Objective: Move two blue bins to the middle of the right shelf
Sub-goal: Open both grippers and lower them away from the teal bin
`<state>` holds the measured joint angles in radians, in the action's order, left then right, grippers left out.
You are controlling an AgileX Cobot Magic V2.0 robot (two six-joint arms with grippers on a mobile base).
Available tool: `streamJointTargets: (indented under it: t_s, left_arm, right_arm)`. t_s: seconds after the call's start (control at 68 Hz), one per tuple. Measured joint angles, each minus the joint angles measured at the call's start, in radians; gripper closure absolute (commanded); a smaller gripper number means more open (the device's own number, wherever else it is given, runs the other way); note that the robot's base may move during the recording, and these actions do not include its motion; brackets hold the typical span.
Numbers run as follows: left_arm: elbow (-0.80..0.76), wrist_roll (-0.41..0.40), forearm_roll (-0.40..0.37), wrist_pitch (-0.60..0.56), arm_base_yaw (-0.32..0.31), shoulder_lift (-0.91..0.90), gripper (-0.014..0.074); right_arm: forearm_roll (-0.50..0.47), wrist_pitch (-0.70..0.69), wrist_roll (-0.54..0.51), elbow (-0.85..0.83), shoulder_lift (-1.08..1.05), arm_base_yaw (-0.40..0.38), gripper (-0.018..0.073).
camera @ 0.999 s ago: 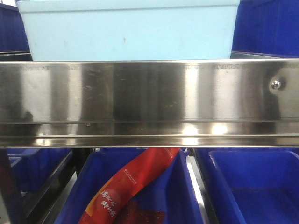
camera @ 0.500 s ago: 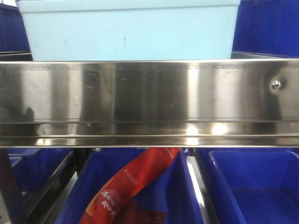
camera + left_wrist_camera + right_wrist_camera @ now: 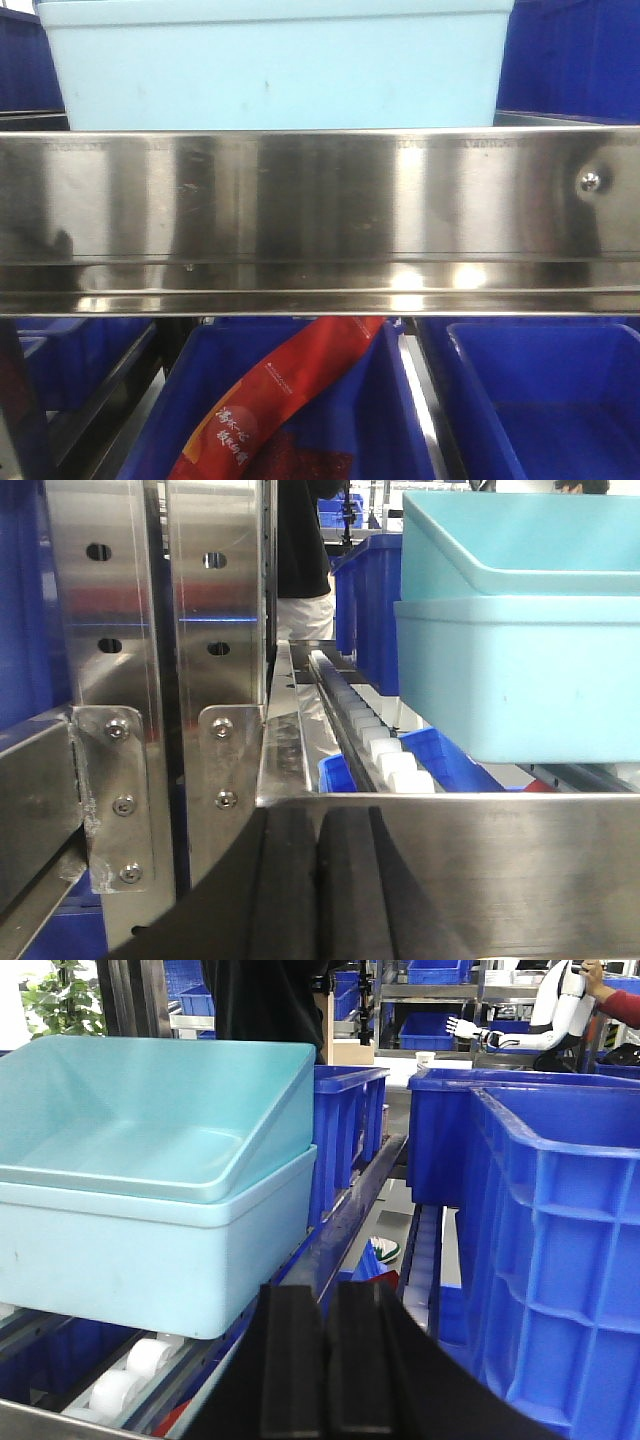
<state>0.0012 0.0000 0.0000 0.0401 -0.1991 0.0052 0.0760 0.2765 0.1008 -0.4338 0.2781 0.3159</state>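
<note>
Pale blue nested bins [image 3: 150, 1190] sit unmoved at the frame's upper left on the roller shelf [image 3: 375, 735], both claws, left [image 3: 318, 880] and right [image 3: 328, 1370], closed and empty, so no lift has begun.

two nested light-blue bins [image 3: 150, 1210] upright on shelf rollers.

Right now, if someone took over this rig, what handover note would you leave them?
Left gripper: shut, holding nothing.
Right gripper: shut, holding nothing.
Two light blue bins, one nested in the other, sit on the roller shelf ahead, neither gripper touching them.
Dark blue bins stand to their right; a lower one holds a red packet.
Done: nothing visibly moved.
Left: grasp the bins, carry them to the right shelf's middle.
</note>
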Motion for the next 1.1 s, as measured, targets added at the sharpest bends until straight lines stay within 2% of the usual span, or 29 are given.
streamJointTargets:
  t_s: [0.103,0.235,0.397,0.72,1.102]
  left_arm:
    - [0.0,0.0,0.0,0.0,-0.002,0.0,0.0707]
    - [0.0,0.0,0.0,0.0,-0.002,0.0,0.0707]
    - [0.0,0.0,0.0,0.0,-0.002,0.0,0.0707]
    - [0.0,0.0,0.0,0.0,-0.002,0.0,0.0707]
    - [0.0,0.0,0.0,0.0,-0.002,0.0,0.0707]
  right_arm:
    - [-0.015,-0.013,-0.038,0.012,0.0,-0.048,0.0721]
    - [-0.107,-0.054,-0.118,0.057,-0.023,-0.162,0.0721]
    - [-0.153,-0.101,-0.138,0.173,-0.098,-0.259,0.0721]
    - [-0.157,-0.154,-0.142,0.418,-0.265,-0.27,0.0721]
    - [-0.157,-0.161,-0.142,0.431,-0.274,-0.272,0.0721]
